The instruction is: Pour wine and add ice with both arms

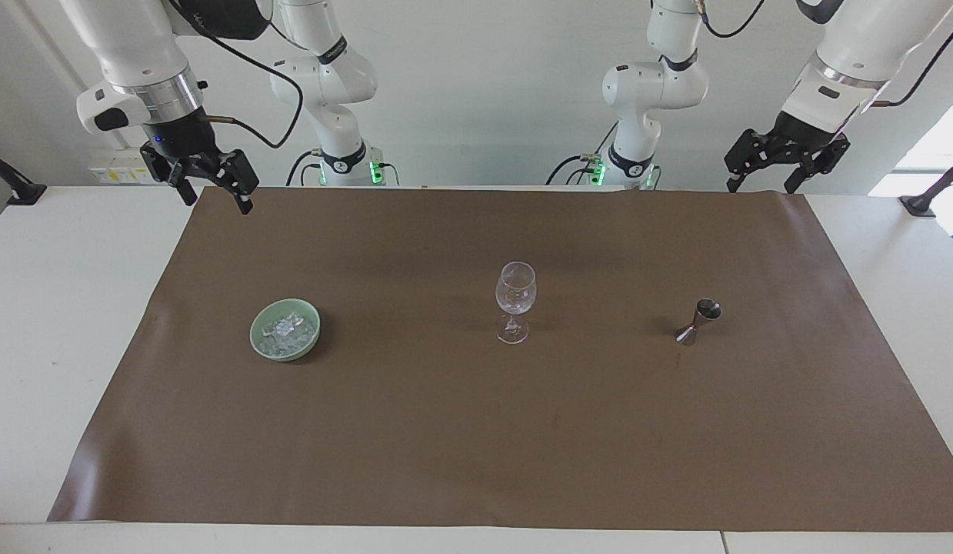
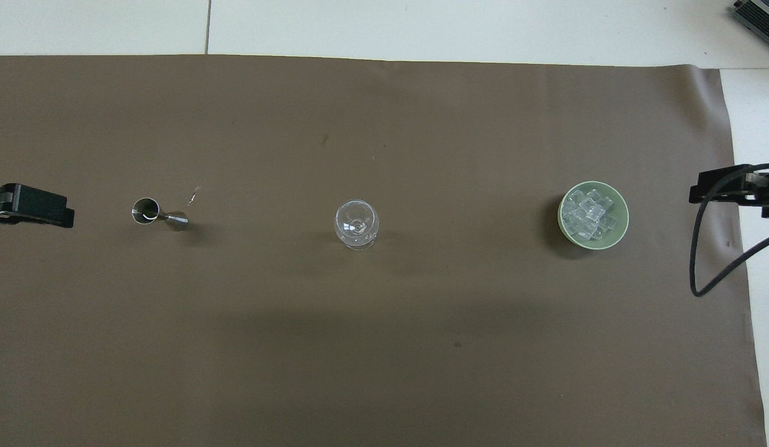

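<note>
Grippers hang empty with fingers spread: the left gripper [image 1: 762, 185] and right gripper [image 1: 216, 196] over the brown mat's [image 1: 476, 446] sides. Between them, ice [image 1: 285, 330] fills a green bowl [image 1: 258, 338], level with the wine glass [image 1: 514, 301] and metal jigger [image 1: 697, 321].

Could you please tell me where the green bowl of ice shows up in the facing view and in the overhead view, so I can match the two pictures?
Facing view: the green bowl sits at the picture's left on the brown mat, toward the right arm's end.
Overhead view: the green bowl sits at the picture's right.
Shared landmark: the wine glass, mid-mat in both views, beside the bowl.
</note>
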Available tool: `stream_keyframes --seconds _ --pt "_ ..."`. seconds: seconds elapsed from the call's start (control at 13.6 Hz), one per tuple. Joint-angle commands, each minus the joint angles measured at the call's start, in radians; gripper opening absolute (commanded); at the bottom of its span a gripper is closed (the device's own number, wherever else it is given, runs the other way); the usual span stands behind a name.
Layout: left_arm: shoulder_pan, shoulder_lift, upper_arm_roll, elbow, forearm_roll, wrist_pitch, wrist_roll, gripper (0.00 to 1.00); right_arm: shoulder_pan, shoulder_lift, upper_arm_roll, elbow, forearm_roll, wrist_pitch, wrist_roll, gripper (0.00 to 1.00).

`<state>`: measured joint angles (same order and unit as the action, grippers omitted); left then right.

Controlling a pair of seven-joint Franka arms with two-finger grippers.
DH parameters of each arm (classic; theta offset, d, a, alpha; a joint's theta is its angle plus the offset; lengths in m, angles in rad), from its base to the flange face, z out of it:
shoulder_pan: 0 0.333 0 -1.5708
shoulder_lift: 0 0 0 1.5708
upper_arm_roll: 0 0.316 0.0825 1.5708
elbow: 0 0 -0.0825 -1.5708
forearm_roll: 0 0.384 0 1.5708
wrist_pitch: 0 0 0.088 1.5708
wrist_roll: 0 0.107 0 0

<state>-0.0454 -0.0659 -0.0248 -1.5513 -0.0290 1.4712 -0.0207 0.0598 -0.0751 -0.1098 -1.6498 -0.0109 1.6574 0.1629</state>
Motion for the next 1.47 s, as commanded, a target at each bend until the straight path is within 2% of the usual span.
stream_keyframes --seconds 0.0,0.37,0.66,1.4 --pt "0.005 -0.020 -0.003 -0.026 -0.002 0.005 -0.004 1.00 -0.003 -0.017 0.001 -0.012 0.020 -0.015 -0.013 1.00" --pt "0.001 -0.023 -0.004 -0.033 -0.002 0.021 -0.007 1.00 -0.003 -0.017 0.001 -0.012 0.020 -0.015 -0.013 1.00" --pt "0.009 -0.025 -0.003 -0.056 -0.002 0.101 0.001 1.00 -0.003 -0.017 0.001 -0.012 0.020 -0.015 -0.013 1.00" --pt "0.005 -0.026 -0.003 -0.069 -0.002 0.123 0.004 1.00 -0.003 -0.017 0.001 -0.012 0.020 -0.015 -0.013 1.00"
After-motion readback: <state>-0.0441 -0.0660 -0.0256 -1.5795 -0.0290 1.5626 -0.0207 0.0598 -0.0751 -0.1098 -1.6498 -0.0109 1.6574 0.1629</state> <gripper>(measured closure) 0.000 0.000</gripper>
